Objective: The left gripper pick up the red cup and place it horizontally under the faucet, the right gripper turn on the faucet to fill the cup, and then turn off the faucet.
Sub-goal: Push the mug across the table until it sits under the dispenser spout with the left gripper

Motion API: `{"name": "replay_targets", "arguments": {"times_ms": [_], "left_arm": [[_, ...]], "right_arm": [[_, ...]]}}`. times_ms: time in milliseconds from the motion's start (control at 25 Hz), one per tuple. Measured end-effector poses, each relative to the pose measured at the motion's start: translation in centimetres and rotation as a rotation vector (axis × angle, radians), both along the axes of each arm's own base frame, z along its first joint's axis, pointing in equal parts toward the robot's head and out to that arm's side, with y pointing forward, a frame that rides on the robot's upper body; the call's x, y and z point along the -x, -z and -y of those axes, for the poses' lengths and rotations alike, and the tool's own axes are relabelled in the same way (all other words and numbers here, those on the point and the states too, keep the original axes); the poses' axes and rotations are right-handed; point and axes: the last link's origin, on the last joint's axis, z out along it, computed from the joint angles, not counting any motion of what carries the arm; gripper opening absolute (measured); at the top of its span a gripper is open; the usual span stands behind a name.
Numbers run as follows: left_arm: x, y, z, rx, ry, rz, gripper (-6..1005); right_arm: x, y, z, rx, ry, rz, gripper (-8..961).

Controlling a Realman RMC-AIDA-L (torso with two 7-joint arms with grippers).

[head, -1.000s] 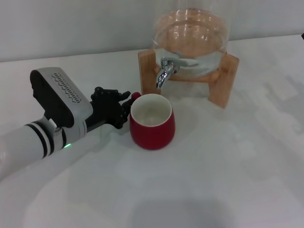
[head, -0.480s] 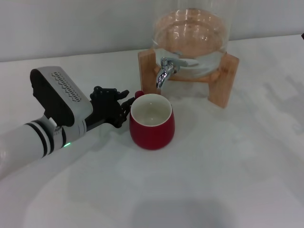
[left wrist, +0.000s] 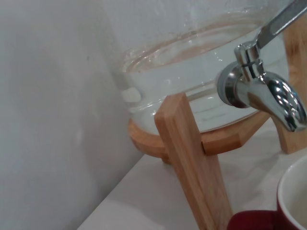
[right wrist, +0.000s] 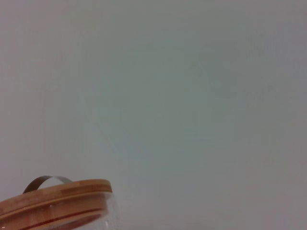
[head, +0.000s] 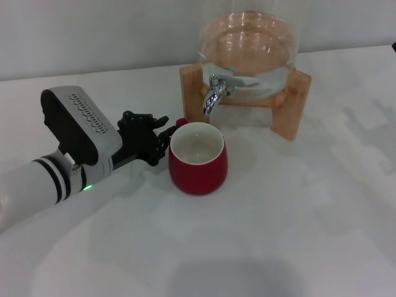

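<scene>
The red cup (head: 198, 170) stands upright on the white table, cream inside showing, just in front of and below the spout of the chrome faucet (head: 215, 93). Its small handle (head: 180, 123) points toward my left gripper (head: 162, 133), whose black claw reaches right up to it from the left at table height. The left wrist view looks past the cup's rim (left wrist: 295, 191) and handle (left wrist: 252, 221) to the faucet (left wrist: 261, 91), close above. No water runs from the spout. My right gripper shows in no view.
The faucet is fixed to a clear glass jar (head: 247, 49) holding water, resting on a wooden stand (head: 291, 105) at the back. The right wrist view shows only the jar's wooden lid (right wrist: 53, 201) and a grey wall.
My left gripper has barely moved, and the handle has shifted a touch to the right. The cup otherwise stays in place.
</scene>
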Motion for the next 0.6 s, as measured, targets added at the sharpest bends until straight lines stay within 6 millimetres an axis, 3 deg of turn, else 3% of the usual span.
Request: {"name": "replay_targets", "arguments": {"times_ms": [600], "left_arm": [[0.37,-0.06,0.12,-0.005,-0.016,0.005,233]], "right_arm": [[-0.12,-0.13,0.18,-0.008,0.003,-0.004,828]]}}
